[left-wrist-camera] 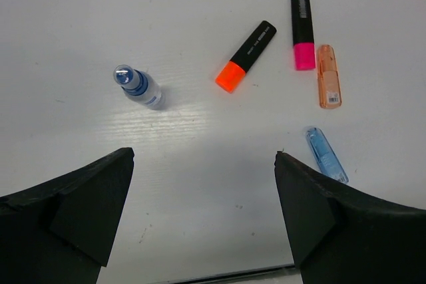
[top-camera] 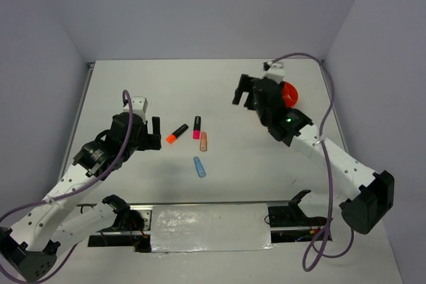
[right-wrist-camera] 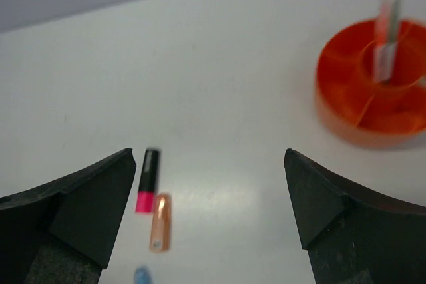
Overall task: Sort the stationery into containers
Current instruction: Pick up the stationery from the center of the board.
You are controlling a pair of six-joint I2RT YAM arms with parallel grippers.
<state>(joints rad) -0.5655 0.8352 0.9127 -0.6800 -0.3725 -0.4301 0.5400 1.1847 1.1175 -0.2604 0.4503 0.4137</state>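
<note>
1. At the left of the white table [top-camera: 233, 184], the left gripper [left-wrist-camera: 203, 157] is raised well above the surface. Its jaws are spread wide with nothing between them, so it is released and holds no item.
2. Just ahead of it, the left wrist view shows a tiny blue-capped bottle [left-wrist-camera: 138, 88] standing upright on the table, apart from the other pieces.
3. To the right of the bottle lies the orange-tipped highlighter [left-wrist-camera: 246, 56]. It is slanted, with its black body pointing away and its orange end nearer the gripper.
4. Next comes the pink-tipped highlighter [left-wrist-camera: 302, 30], lying nearly straight with its pink end toward the arms.
5. Just beside that pink end lies the peach bar [left-wrist-camera: 329, 76], also lengthwise. Whether the two touch cannot be told.
6. A little nearer the arm bases, and apart from the peach bar, the light-blue strip [left-wrist-camera: 326, 155] lies flat and slightly angled.
7. Well to the right of this cluster, the right gripper [right-wrist-camera: 210, 154] is raised above the far part of the table. Its jaws stand wide apart and empty — released as well.
8. At the far right sits the orange tub [right-wrist-camera: 346, 108], round, low and divided into compartments. In the top view it is partly hidden behind the right arm.
9. A thin pale item [right-wrist-camera: 386, 31] stands upright in the tub's centre compartment, too blurred to identify.
</note>
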